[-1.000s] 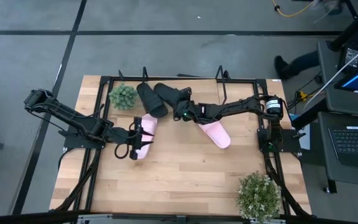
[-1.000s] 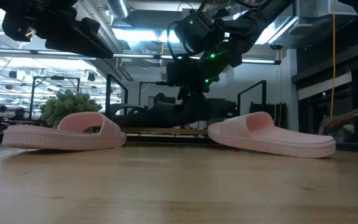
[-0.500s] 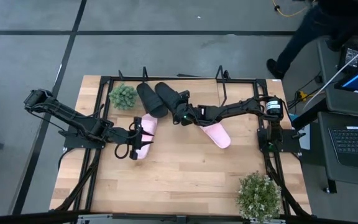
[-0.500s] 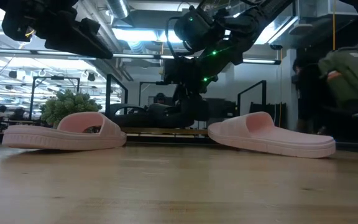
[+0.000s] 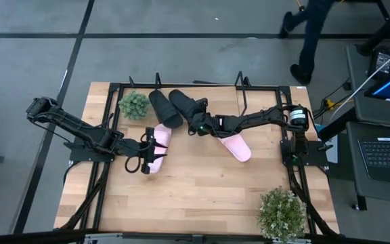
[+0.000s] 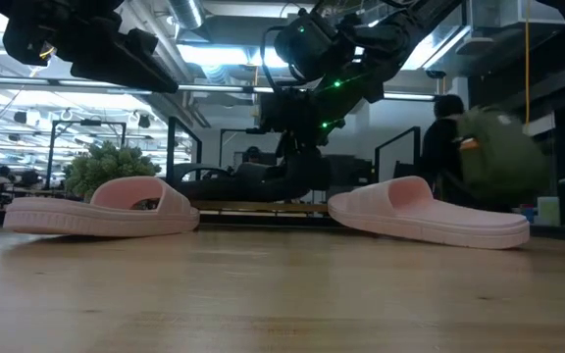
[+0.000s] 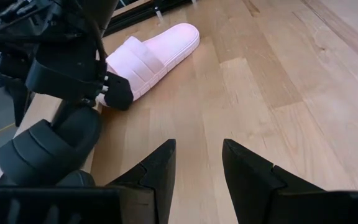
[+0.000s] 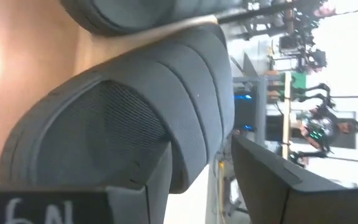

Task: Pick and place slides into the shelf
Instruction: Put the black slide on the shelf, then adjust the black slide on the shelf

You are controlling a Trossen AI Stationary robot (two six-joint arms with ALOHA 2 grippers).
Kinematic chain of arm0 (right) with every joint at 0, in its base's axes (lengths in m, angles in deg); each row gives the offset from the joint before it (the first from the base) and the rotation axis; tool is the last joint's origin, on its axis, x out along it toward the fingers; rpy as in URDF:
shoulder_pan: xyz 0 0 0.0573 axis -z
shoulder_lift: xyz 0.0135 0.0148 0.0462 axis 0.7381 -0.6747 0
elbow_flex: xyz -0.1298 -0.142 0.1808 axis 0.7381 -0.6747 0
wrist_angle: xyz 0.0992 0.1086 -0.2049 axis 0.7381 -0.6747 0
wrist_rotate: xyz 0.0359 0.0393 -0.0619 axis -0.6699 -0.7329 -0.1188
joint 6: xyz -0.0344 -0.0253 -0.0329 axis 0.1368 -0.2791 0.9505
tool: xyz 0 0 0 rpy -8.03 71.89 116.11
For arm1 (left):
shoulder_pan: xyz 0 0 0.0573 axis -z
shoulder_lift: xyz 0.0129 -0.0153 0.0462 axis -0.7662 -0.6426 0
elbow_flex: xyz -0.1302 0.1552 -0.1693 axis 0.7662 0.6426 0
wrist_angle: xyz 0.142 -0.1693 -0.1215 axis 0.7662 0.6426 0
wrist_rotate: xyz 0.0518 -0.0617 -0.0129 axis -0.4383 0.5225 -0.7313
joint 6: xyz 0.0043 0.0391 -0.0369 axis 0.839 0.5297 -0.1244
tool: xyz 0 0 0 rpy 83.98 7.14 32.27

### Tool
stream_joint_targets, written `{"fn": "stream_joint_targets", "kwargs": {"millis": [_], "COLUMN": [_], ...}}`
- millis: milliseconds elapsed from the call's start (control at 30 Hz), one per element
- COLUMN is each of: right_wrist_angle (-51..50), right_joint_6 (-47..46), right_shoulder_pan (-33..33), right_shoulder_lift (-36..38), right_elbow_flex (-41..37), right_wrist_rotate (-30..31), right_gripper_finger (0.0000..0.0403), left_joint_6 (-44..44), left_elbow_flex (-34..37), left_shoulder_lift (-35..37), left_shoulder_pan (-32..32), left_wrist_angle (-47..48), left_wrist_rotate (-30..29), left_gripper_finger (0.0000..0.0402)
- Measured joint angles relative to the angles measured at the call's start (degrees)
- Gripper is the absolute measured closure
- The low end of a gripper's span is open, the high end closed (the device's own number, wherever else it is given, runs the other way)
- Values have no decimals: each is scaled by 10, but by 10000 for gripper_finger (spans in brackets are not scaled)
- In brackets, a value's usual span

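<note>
Two black slides (image 5: 164,108) (image 5: 183,103) lie side by side at the far middle of the table, their far ends by the shelf's wire (image 5: 195,85). My right gripper (image 5: 193,123) stands open at the near end of the right one, with the strap (image 8: 160,93) between its fingers (image 8: 201,144). A pink slide (image 5: 237,146) lies sole down under the right arm. The other pink slide (image 5: 158,152) lies at the left, with my left gripper (image 5: 149,144) open above it and nothing between its fingers (image 7: 197,146). My right gripper has one finger (image 8: 157,180) at the hollow under the black slide's strap and the other (image 8: 272,180) outside the strap's edge (image 8: 194,168), with a gap showing there. Whether a finger touches the strap I cannot tell. The slide lies on the table.
A small plant (image 5: 134,105) stands at the far left by the shelf, and a larger one (image 5: 282,211) at the near right corner. Bare wood (image 5: 202,190) lies across the near middle. A person (image 6: 474,157) is in the room beyond the table.
My right arm has moved slightly, my left arm has not, and the slides lie as before. A person has walked across the room beyond the table's far right.
</note>
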Motion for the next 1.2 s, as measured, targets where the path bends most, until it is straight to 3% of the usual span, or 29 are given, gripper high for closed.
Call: {"fn": "stream_joint_targets", "kwargs": {"millis": [133,500,667,900,1200], "right_wrist_angle": [-16,-36,-42,-175,-295], "right_joint_6": [-9,-23,-39,-127,-183], "right_shoulder_pan": [-1,-2,-13,-21,-28], "right_shoulder_lift": [0,0,3,3,4], "right_elbow_flex": [0,0,4,65,139], "right_wrist_rotate": [-32,-34,-34,-44,-44], "right_gripper_finger": [238,238,258,287,287], "left_joint_6": [0,0,0,0,0], "left_elbow_flex": [0,0,0,0,0], "left_shoulder_lift": [0,0,0,0,0], "left_shoulder_pan": [0,0,0,0,0], "left_wrist_angle": [0,0,0,0,0], "left_wrist_rotate": [0,0,0,0,0], "left_gripper_finger": [278,278,278,278,278]}}
